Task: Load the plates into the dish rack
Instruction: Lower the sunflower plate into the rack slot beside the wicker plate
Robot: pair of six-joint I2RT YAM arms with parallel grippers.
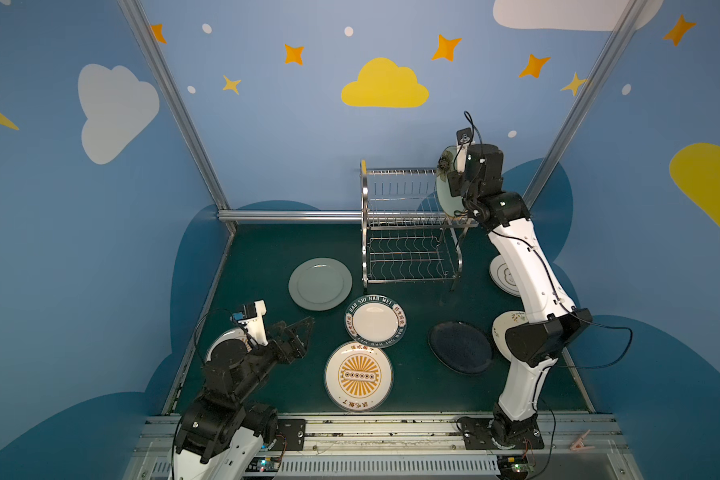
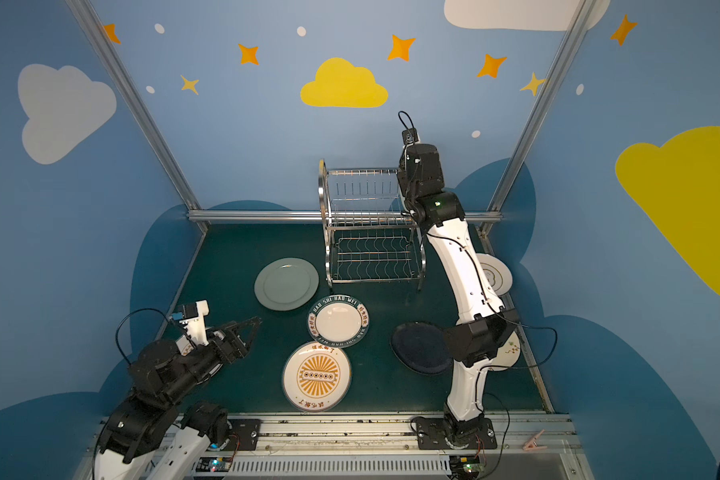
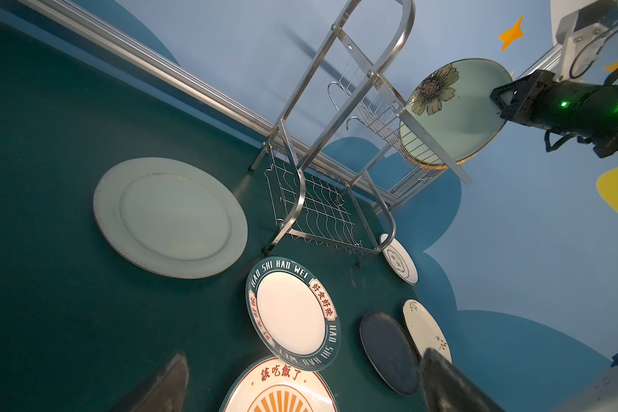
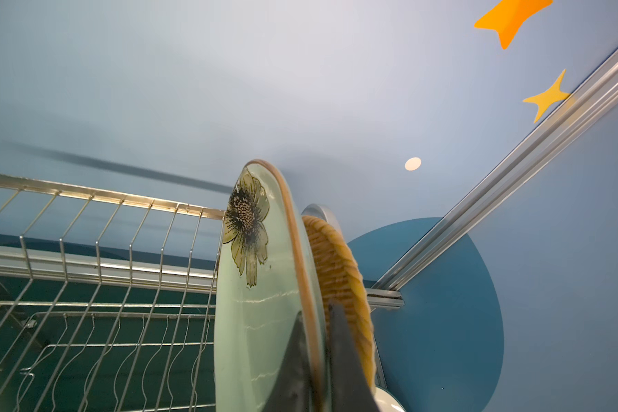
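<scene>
The steel dish rack [image 1: 408, 224] [image 2: 371, 224] stands at the back of the green table. My right gripper [image 4: 316, 317] is shut on the rim of a pale green floral plate [image 4: 261, 285] [image 1: 444, 195] [image 3: 454, 114], held on edge at the right end of the upper tier, beside an orange woven plate [image 4: 339, 271]. My left gripper [image 1: 304, 328] [image 3: 304, 356] hovers open and empty at the front left. Flat on the table lie a grey-green plate [image 1: 320, 284], a lettered-rim plate [image 1: 375, 321], a sunburst plate [image 1: 358, 376] and a black plate [image 1: 460, 347].
Two white plates [image 1: 501, 274] [image 1: 506, 328] lie partly under the right arm, and another plate [image 1: 225, 340] under the left arm. An aluminium rail [image 1: 292, 215] and blue walls close the back and sides. A pink clothespin [image 1: 580, 440] sits on the front rail.
</scene>
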